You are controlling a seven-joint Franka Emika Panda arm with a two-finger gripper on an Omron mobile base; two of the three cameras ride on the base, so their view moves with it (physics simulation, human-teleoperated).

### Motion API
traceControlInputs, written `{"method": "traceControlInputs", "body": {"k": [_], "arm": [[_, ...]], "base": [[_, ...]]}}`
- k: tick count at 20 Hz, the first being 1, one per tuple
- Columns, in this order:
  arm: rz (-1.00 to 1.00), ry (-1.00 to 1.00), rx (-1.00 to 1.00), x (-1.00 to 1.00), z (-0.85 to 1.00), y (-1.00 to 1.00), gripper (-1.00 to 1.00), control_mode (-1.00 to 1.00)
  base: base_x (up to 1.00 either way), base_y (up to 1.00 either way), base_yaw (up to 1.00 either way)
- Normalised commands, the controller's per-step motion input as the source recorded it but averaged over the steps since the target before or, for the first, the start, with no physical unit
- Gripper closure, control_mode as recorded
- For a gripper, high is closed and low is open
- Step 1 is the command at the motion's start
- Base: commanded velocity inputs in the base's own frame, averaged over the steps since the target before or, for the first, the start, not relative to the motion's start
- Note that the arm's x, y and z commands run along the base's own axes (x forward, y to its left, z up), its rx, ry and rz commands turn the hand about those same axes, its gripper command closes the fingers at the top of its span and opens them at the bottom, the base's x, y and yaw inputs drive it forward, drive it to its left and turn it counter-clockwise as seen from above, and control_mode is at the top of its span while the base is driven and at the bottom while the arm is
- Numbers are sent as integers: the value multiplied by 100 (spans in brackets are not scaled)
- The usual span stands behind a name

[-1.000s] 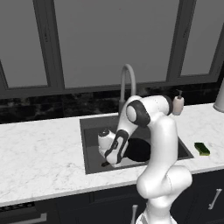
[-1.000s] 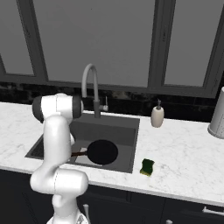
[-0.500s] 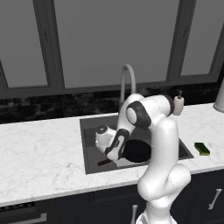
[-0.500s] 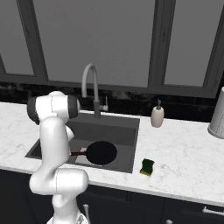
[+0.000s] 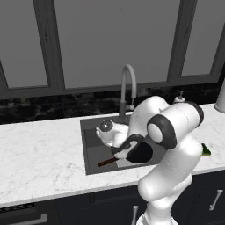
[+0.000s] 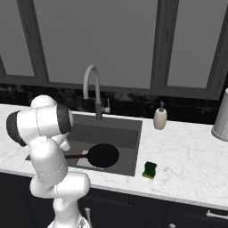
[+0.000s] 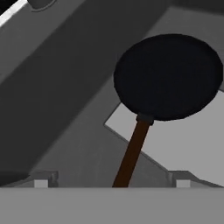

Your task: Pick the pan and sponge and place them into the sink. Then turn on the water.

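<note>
Count of items on view. One pan (image 6: 103,155), black with a reddish-brown handle, lies inside the one sink (image 6: 129,133). One sponge (image 6: 150,169), yellow-green, sits on the marble counter (image 6: 187,164) just beside the basin's near right corner. One gooseneck faucet (image 6: 92,87) stands behind the basin. One beige soap dispenser (image 6: 160,118) stands on the counter. One pale perforated canister (image 6: 221,116) is at the far right edge. One robot arm (image 6: 46,147). Three window panes (image 6: 95,40) show above the backsplash.
</note>
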Motion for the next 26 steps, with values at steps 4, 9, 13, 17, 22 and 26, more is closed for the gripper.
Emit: {"method": "traceControlInputs", "body": {"k": [4,9,13,17,22,26], "arm": [[0,-17,4,-80,100,0,-100,-100],[0,-10,2,-58,100,0,-100,-100],[0,0,0,-19,100,0,-100,-100],[-5,12,2,0,100,0,-100,-100],[-17,9,9,-16,79,-40,-100,-100],[-16,0,9,-24,34,-85,-100,-100]], "base": [[0,0,0],[0,0,0],[0,0,0],[0,0,0],[0,0,0],[0,0,0]]}}
